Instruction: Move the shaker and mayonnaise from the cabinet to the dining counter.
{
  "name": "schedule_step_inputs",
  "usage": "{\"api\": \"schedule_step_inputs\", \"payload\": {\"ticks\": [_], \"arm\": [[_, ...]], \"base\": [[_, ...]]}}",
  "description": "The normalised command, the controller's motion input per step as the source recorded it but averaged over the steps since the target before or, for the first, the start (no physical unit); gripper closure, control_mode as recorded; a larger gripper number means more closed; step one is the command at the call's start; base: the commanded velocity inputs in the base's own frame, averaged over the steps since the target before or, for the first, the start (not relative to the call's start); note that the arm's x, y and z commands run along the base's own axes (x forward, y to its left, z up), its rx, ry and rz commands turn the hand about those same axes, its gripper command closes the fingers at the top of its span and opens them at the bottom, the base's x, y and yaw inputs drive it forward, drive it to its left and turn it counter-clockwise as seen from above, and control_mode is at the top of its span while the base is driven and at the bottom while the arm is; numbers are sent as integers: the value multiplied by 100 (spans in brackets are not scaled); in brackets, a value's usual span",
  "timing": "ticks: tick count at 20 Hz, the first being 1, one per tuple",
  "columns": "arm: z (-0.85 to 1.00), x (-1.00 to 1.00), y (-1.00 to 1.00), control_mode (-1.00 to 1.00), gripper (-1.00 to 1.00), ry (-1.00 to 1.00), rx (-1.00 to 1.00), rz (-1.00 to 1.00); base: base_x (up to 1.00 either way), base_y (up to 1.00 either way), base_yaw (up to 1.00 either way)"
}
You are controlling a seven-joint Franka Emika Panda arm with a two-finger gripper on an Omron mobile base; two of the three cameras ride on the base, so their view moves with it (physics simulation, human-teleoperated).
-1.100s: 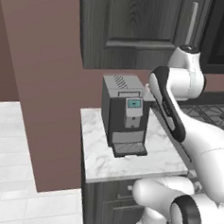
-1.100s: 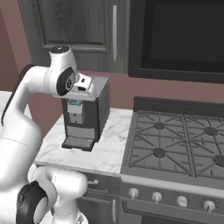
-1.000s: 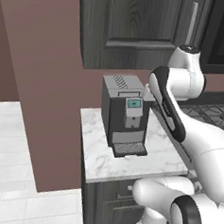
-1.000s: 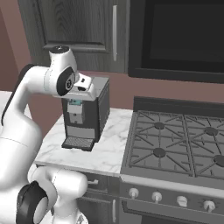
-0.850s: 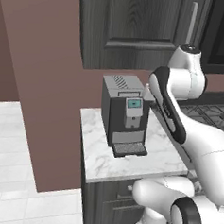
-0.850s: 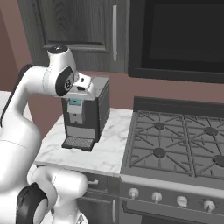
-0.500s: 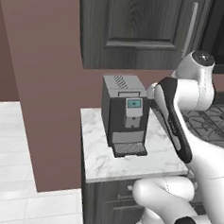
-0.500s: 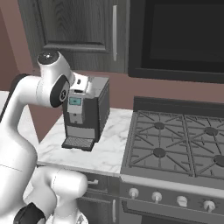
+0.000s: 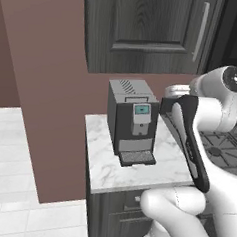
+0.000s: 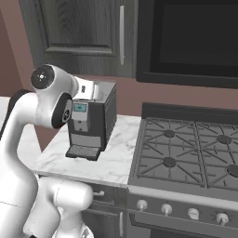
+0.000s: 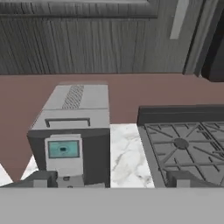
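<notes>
1. The gripper (image 11: 107, 179) stands wide open and holds nothing; its two dark fingertips (image 11: 41, 178) rise far apart at the bottom of the hand view, one before the coffee machine (image 11: 72, 133) and the other before the stove (image 11: 186, 146).
2. The gripper faces the coffee machine and the wall behind it; nothing lies between the fingertips except part of the coffee machine, the marble worktop (image 11: 124, 155) and the edge of the stove seen beyond them.
3. In the left base view the white arm (image 9: 200, 121) bends beside the coffee machine (image 9: 132, 121), on the stove side; in the right base view the arm (image 10: 46, 100) stands in front of the coffee machine (image 10: 93, 121) and covers part of it.
4. The coffee machine is upright on the small marble worktop (image 9: 107, 165), with its drip tray at the front; the stove (image 10: 186, 155) adjoins the worktop.
5. The cabinet (image 9: 141, 32) hangs on the wall above the coffee machine; its panelled door is shut, and the long silver handle (image 9: 201, 31) runs upright near the door's edge; the handle (image 10: 122, 35) also shows in the right base view.
6. A dark oven front (image 10: 190, 37) sits beside the cabinet (image 10: 74, 32), above the stove.
</notes>
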Motion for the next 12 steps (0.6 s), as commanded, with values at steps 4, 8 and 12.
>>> {"api": "schedule_step_inputs", "payload": {"ticks": [4,8,12], "arm": [[57,-6,-18,-100,-100,-11,2,-12],[50,-10,-14,-100,-100,-3,5,-14],[40,-9,-13,-100,-100,-1,4,-10]], "base": [[0,0,0],[0,0,0],[0,0,0]]}}
